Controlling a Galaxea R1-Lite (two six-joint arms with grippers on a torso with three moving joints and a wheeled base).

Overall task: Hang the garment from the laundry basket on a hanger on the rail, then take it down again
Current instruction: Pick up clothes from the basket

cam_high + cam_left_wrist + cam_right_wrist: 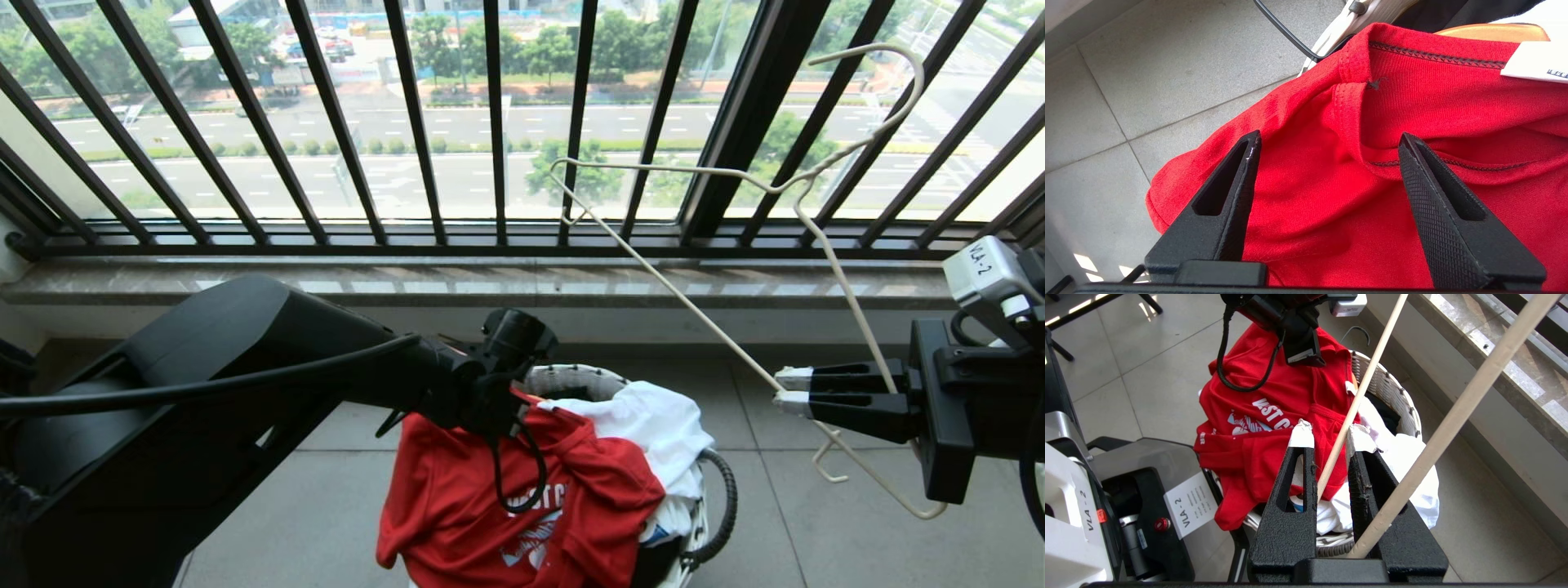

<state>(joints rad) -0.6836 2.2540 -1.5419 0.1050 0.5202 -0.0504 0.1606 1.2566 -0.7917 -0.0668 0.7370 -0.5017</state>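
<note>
The red garment (490, 506) with white lettering is draped over the front of the laundry basket (571, 380); its rim also shows in the right wrist view (1392, 388). My left gripper (1329, 139) hovers just above the shirt's collar and shoulder (1331, 204), open, with nothing between its fingers. My right gripper (782, 389) is off to the right of the basket, shut on the thin white hanger (718, 336), whose hook points up toward the window bars. In the right wrist view the hanger wire (1367, 375) runs between the taped fingertips (1302, 433). The rail is out of view.
White cloth (653, 425) fills the right side of the basket. A black barred window railing (490, 122) and a stone sill (490, 282) stand right behind it. The robot's base (1086, 498) is beside the basket on the tiled floor (816, 523).
</note>
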